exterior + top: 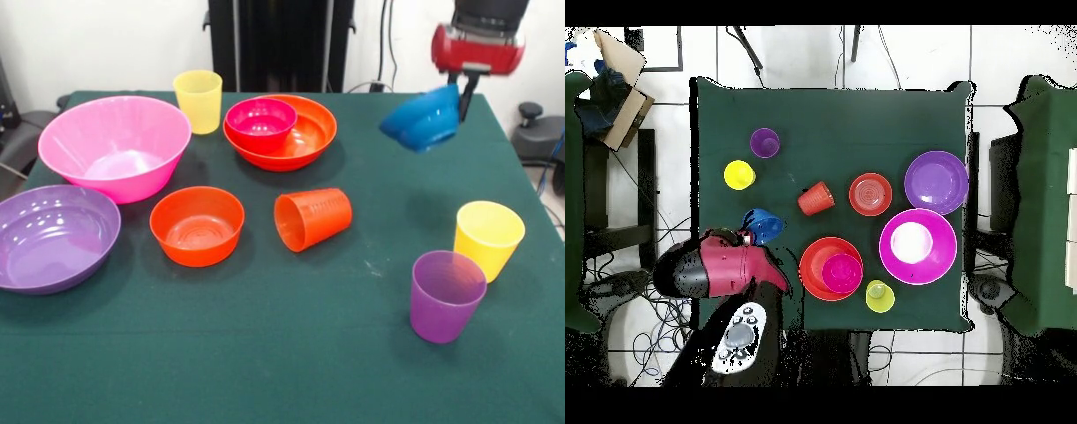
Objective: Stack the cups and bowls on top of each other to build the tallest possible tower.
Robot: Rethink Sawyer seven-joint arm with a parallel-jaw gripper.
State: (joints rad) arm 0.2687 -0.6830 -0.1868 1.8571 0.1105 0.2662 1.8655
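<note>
The pincer point(461, 99) is clamped on the rim of the blue bowl point(424, 119), holding it tilted in the air above the green counter point(265, 353). The magenta bowl point(261, 120) sits inside the wide orange bowl point(305, 141). The orange cup point(312, 218) lies on its side beside the small orange bowl point(197, 224); the pink bowl point(115, 146) stands empty.

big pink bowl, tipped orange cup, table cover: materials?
Big pink bowl: looks like glossy moulded plastic, with bright highlights on its inner wall.
Orange cup, lying on its side: probably the same smooth plastic, with faint rings on its wall.
Table cover: likely dark green felt or cloth; matte, no glare, a few pale specks.
</note>
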